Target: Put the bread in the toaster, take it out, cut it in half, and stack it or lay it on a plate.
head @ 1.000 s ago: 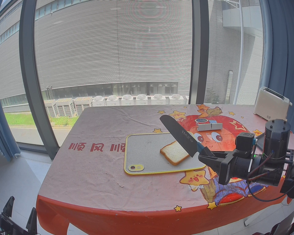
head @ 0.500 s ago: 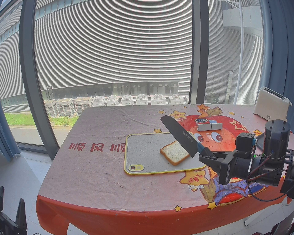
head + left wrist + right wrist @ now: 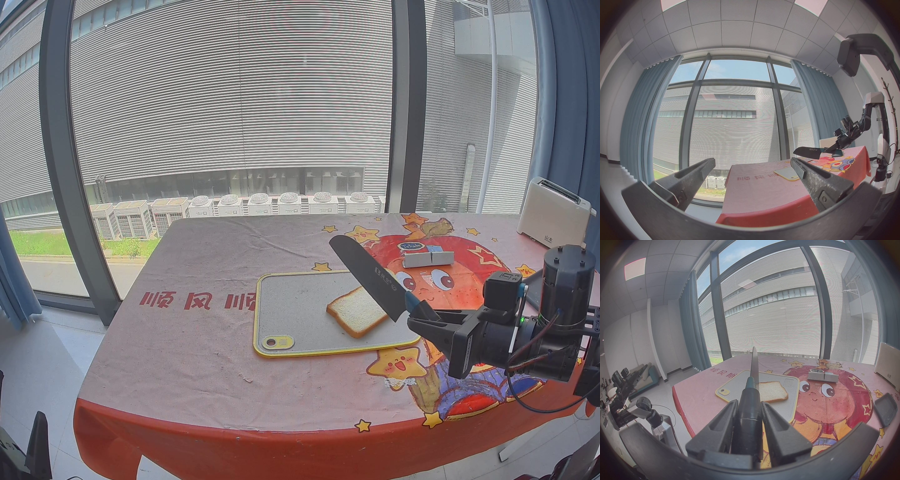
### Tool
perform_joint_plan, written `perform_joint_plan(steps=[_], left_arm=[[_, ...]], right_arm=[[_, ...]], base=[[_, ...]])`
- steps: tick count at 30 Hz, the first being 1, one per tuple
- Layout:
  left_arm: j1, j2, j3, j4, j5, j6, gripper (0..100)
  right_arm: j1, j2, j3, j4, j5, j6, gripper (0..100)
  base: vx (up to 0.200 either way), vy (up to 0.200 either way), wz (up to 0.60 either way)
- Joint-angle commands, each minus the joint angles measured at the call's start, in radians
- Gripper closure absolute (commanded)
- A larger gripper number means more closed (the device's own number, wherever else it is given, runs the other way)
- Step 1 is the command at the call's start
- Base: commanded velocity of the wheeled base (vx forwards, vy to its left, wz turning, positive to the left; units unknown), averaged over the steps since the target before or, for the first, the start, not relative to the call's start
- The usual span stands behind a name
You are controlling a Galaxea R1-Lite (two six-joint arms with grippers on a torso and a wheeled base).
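One slice of bread (image 3: pixel 355 312) lies flat on the right part of the grey, yellow-edged cutting board (image 3: pixel 294 309). My right gripper (image 3: pixel 430 320) is shut on the handle of a black-bladed knife (image 3: pixel 369 274). The blade slants up and away over the bread's right corner, held above it. In the right wrist view the knife (image 3: pixel 754 363) points ahead over the board, just left of the bread (image 3: pixel 771 391), with the right gripper (image 3: pixel 749 405) clamped on the handle. The white toaster (image 3: pixel 553 220) stands at the table's far right. My left gripper (image 3: pixel 753 175) is open and holds nothing, off the table's left side above its top.
A small grey block (image 3: pixel 428 257) sits behind the board on the printed cloth. A dark flat tray (image 3: pixel 885 408) lies on the table near the toaster (image 3: pixel 889 362). The cloth left of the board is bare, and windows stand behind the table.
The left gripper has risen at the head view's bottom left corner. The right gripper and knife have barely moved. The bread has not moved.
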Motion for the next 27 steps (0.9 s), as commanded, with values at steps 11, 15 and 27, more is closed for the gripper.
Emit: perform_joint_plan(steps=[11,15,27], left_arm=[[-0.003,0.519,-0.266,-0.048,-0.238,0.003,0],[-0.003,0.647,-0.294,-0.106,-0.31,0.001,0],[-0.141,1.055,-0.526,-0.169,-0.362,-0.017,0]], right_arm=[[-0.012,0.003,0.007,0.001,-0.002,-0.003,100],[-0.015,-0.006,0.001,0.001,-0.002,-0.004,100],[-0.026,-0.02,-0.007,0.004,-0.002,-0.018,100]], base=[[0.0,0.0,0.0],[0.0,0.0,0.0],[0.0,0.0,0.0]])
